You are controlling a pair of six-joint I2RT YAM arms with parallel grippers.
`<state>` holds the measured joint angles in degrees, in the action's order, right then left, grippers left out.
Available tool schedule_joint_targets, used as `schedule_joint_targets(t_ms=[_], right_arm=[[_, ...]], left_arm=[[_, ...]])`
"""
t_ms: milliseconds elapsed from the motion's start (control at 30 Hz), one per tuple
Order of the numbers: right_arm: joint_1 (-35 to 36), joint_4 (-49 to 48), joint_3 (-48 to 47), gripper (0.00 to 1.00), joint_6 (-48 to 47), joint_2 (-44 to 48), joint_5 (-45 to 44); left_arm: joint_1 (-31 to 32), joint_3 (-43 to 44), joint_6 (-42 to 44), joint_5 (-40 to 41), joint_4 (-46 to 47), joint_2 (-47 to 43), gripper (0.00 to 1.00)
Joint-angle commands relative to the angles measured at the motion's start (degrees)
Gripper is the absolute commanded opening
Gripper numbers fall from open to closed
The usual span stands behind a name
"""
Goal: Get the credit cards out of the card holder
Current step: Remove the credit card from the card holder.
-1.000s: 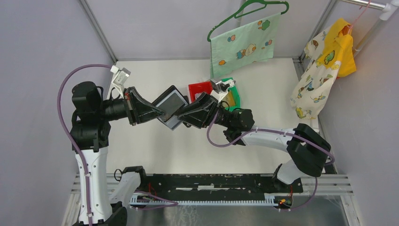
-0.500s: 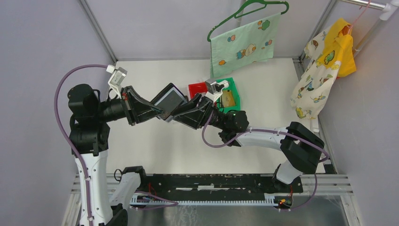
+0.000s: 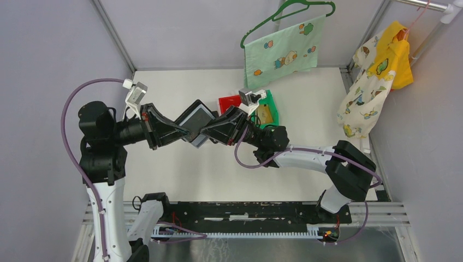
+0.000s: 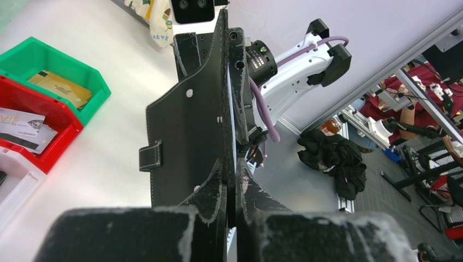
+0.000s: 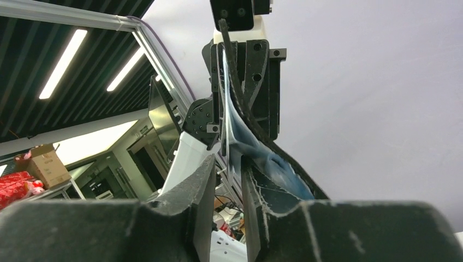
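Observation:
My left gripper (image 3: 184,129) (image 4: 232,166) is shut on the lower edge of the black card holder (image 3: 197,117) (image 4: 188,120), holding it up above the table with its snap tab showing. My right gripper (image 3: 211,133) (image 5: 228,161) meets the card holder (image 5: 261,128) from the other side. Its jaws stand apart, with the thin edge of the clear plastic sleeves (image 5: 231,123) and the blue lining between the tips. A gap shows beside the sleeves. A tan card (image 4: 60,87) lies in the green bin (image 4: 33,57), and whitish cards (image 4: 22,123) lie in the red bin (image 4: 60,139).
The red bin (image 3: 229,101) and the green bin (image 3: 273,106) sit at mid-table behind the grippers. A clear bin (image 4: 11,183) stands beside the red one. A green hanger with a printed cloth (image 3: 279,52) hangs at the back, and yellow garments (image 3: 377,76) hang at the right.
The right gripper's jaws narrowed around the holder's open edge. Both arms shifted slightly left, and the holder tilted a little.

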<state>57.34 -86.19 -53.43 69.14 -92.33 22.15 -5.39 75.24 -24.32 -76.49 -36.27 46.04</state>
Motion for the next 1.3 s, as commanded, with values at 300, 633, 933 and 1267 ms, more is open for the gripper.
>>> schedule_joint_targets(t_ms=[300, 633, 933, 1267], right_arm=[[-0.26, -3.19, -2.86, 0.00, 1.94, -0.53, -0.58], [0.62, -2.09, -2.64, 0.00, 1.14, -1.37, -1.70], [1.06, -1.21, -1.12, 0.00, -0.23, -1.55, -2.59], [1.07, -0.83, 0.79, 0.00, -1.55, -0.92, -3.00]], left_arm=[[0.12, 1.82, 12.67, -0.90, -12.42, 1.29, 0.15], [0.08, 2.03, 7.37, -2.61, -9.74, 1.77, 0.39], [0.06, 0.15, -6.80, -0.33, 4.00, 0.40, 0.25], [0.13, -1.41, -14.41, 2.31, 11.18, 0.17, 0.27]])
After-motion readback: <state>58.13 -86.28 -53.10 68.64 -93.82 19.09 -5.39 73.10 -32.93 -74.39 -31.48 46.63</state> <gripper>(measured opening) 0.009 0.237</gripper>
